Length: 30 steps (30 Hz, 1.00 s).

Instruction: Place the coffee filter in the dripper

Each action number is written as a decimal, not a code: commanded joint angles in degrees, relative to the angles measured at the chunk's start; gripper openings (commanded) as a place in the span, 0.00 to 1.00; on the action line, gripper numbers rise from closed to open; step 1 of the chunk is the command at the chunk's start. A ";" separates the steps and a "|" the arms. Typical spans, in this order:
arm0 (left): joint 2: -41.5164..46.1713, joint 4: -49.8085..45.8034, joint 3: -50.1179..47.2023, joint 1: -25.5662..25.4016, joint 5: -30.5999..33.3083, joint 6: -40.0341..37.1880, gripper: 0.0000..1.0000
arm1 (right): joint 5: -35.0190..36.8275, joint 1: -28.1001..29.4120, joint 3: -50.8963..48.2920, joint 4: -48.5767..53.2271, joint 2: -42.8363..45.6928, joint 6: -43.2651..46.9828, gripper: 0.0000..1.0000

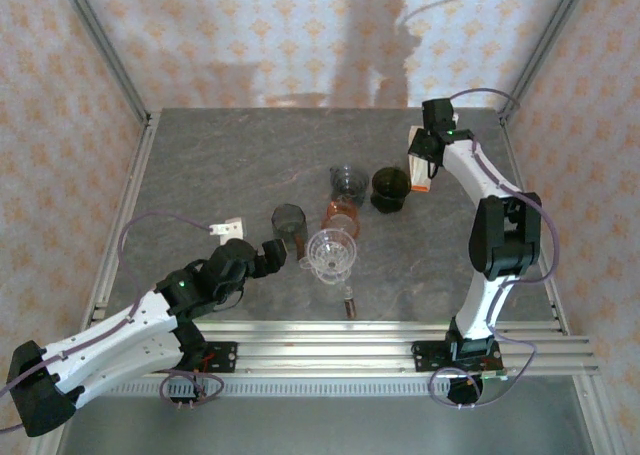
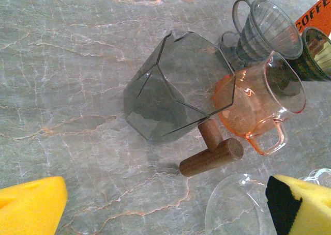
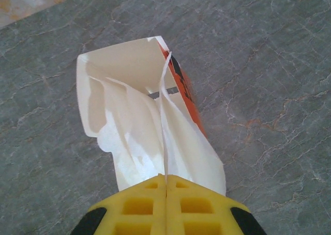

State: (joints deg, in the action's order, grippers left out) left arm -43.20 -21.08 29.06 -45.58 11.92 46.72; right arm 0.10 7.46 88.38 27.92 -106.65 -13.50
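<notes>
My right gripper (image 3: 166,181) is shut on a thin white coffee filter (image 3: 164,116), pinching a sheet that rises from the open orange filter box (image 3: 187,98). In the top view this gripper (image 1: 425,167) is at the back right, over the box (image 1: 421,183). Several drippers cluster mid-table: a smoke-grey faceted one (image 2: 176,88) with a wooden handle (image 2: 212,155) standing upright, an orange one (image 2: 258,103), a clear one (image 2: 238,209) and a dark grey one (image 2: 266,31). My left gripper (image 2: 165,209) is open just short of the wooden handle, with nothing in it.
A dark green cup (image 1: 390,188) stands beside the filter box. A small white part of my left arm shows left of the drippers, close to my left gripper (image 1: 283,251). Metal frame posts and papered walls border the table (image 1: 200,165); bare marble lies at the back left.
</notes>
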 commanded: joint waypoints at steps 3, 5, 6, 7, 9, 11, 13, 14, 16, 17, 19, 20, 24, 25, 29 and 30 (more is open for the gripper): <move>0.48 1.14 -0.85 0.67 -0.08 0.94 1.00 | 3.86 0.27 0.56 1.94 3.84 0.50 0.00; 0.45 1.04 -0.85 0.71 -0.09 1.00 1.00 | 4.75 0.27 -0.37 1.44 5.78 0.58 0.00; 0.42 1.04 -0.85 0.76 -0.08 1.00 1.00 | 5.20 0.27 -0.63 1.56 6.67 0.51 0.00; 0.44 1.07 -0.86 0.76 -0.14 1.04 1.00 | 5.51 0.25 -0.96 1.69 7.47 0.56 0.00; 0.48 1.25 -0.85 0.80 -0.35 1.08 1.00 | 5.86 0.27 -1.82 1.73 9.11 0.54 0.00; 0.46 1.24 -0.76 0.76 -0.66 1.09 1.00 | 6.13 0.36 -2.99 1.57 10.84 0.30 0.00; 0.57 1.14 -0.50 0.78 -0.82 0.98 1.00 | 6.48 0.45 -4.44 1.22 13.04 0.03 0.00; 0.52 0.95 -0.34 0.90 -0.77 0.97 1.00 | 6.50 0.44 -5.19 0.94 14.18 -0.11 0.00; 0.70 0.21 0.02 0.85 -0.80 0.94 1.00 | 6.06 0.51 -6.79 0.48 16.67 -0.55 0.00; 0.86 0.00 0.16 0.90 -0.78 0.91 1.00 | 5.58 0.61 -7.48 0.40 17.86 -0.78 0.00; 1.25 -0.60 0.62 0.92 -0.70 0.89 1.00 | 4.73 1.02 -9.45 0.08 20.84 -1.15 0.00; 1.53 -0.90 0.80 0.85 -0.62 0.91 1.00 | 4.21 1.27 -10.48 -0.03 22.35 -1.28 0.00; 2.71 -2.22 1.82 0.85 -0.63 0.64 0.99 | -0.08 2.66 -15.65 -0.32 29.98 -2.56 0.00; 2.99 -2.58 2.11 0.84 -0.61 0.55 1.00 | -1.50 3.12 -17.03 -0.32 32.20 -3.10 0.00; 3.86 -4.25 3.31 0.86 -0.74 0.24 1.00 | -9.55 5.62 -21.57 0.16 40.18 -4.56 0.00; 4.06 -4.63 3.61 0.90 -0.83 0.17 1.00 | -11.91 6.65 -22.15 0.84 41.78 -4.86 0.00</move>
State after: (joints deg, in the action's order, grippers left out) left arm -40.07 -22.90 30.48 -45.21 10.90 47.05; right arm -4.51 12.47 67.77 28.10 -68.99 -16.51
